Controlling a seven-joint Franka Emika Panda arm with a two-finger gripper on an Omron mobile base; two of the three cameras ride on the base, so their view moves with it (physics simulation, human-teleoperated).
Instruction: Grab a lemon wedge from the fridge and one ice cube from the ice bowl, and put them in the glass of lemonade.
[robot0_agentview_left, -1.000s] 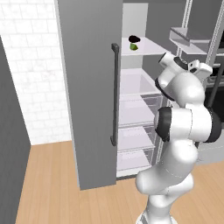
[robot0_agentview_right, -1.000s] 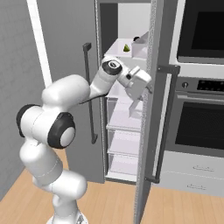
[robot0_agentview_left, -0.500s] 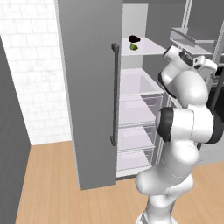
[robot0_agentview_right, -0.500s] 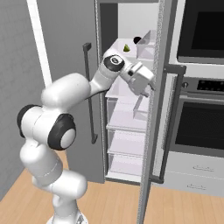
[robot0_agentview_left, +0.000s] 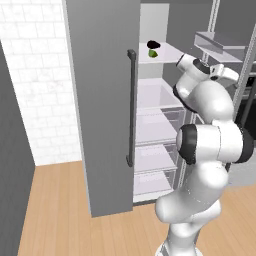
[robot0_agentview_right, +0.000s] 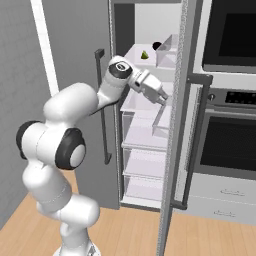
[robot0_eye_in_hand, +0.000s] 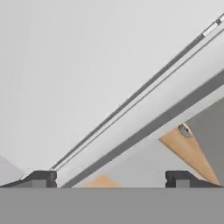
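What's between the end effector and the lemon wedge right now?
The upper shelf's edge. The fridge door is open, and the lemon wedge lies on the upper shelf beside a small black lump. The open end effector sits lower, in front of the shelves; it must rise over the shelf edge.

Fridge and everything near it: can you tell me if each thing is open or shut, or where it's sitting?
Tall grey two-door fridge: right door open, left door shut, pale shelves showing.
Small yellowish-green lemon wedge: lying on the top shelf, not picked up.
Small black lump: on the same shelf, just behind the wedge.
Robot's two-finger tool: open, empty, below the top shelf.
Dark oven door: shut.
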